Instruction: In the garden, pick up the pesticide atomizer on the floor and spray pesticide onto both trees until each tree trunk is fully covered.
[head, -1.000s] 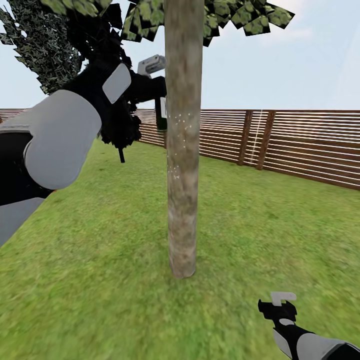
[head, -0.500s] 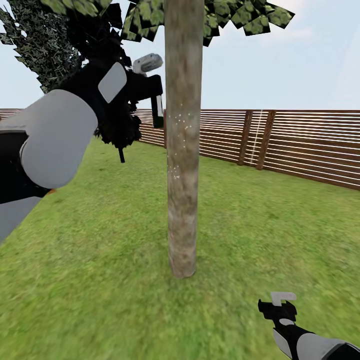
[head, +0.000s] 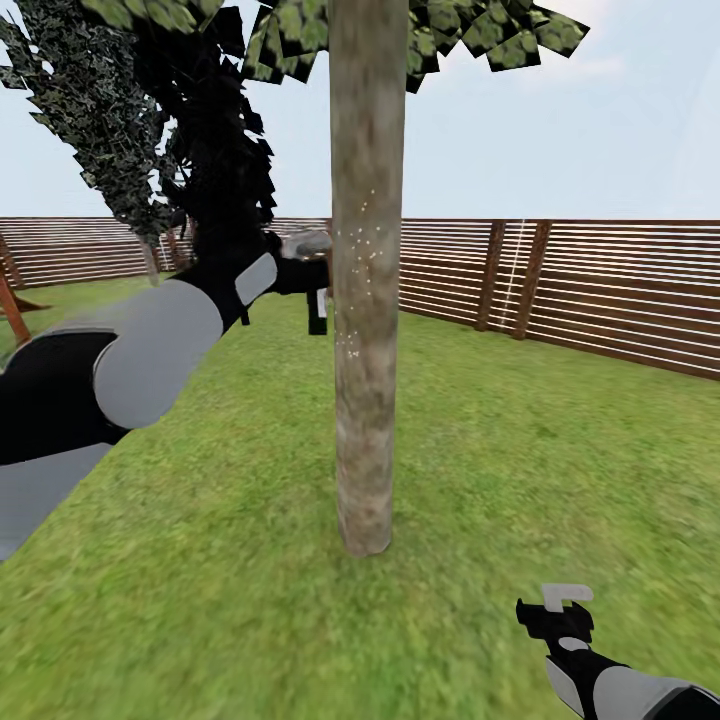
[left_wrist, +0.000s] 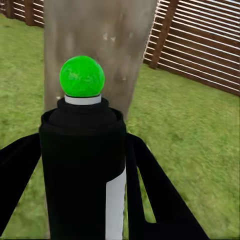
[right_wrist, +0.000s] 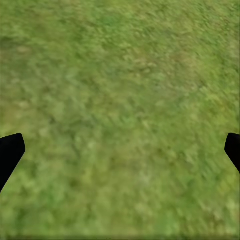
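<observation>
Flat, even daylight renders; cast shadows are faint. The lawn is smeared and soft close up; compression blurs edges.

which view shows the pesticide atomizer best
The left wrist view: the pesticide atomizer is close and central there, black body, white label and green spot facing the tree trunk. In the head view it is small, beside the trunk. The right wrist view looks at grass.

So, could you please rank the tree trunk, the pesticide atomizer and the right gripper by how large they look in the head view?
1. tree trunk, by far the largest.
2. right gripper, clearly larger than the pesticide atomizer.
3. pesticide atomizer, the smallest.
</observation>
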